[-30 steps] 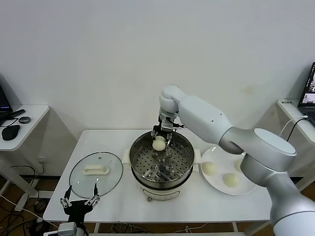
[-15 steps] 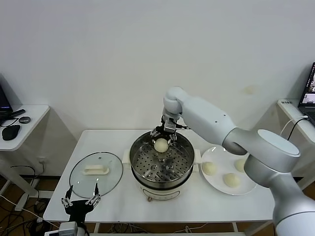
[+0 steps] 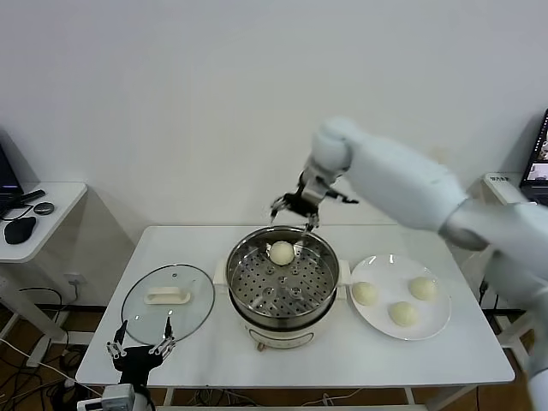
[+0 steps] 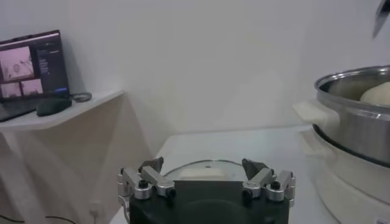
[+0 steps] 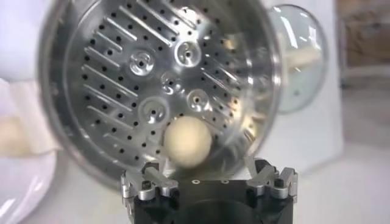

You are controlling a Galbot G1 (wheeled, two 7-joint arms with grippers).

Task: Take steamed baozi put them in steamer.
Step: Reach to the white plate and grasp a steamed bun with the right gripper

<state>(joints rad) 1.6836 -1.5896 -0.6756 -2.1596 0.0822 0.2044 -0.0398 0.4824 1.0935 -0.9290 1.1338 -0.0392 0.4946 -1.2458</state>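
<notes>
Now right pincer (image 3: 291, 212) wide open and empty above steamer (image 3: 282, 283), one baozi (image 3: 282, 253) on its tray.

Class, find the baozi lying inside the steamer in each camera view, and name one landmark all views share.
Head view: baozi on the tray's far side.
Left wrist view: its top shows over the rim.
Right wrist view: centre, above the right claw.
Shared landmark: steamer.
</notes>
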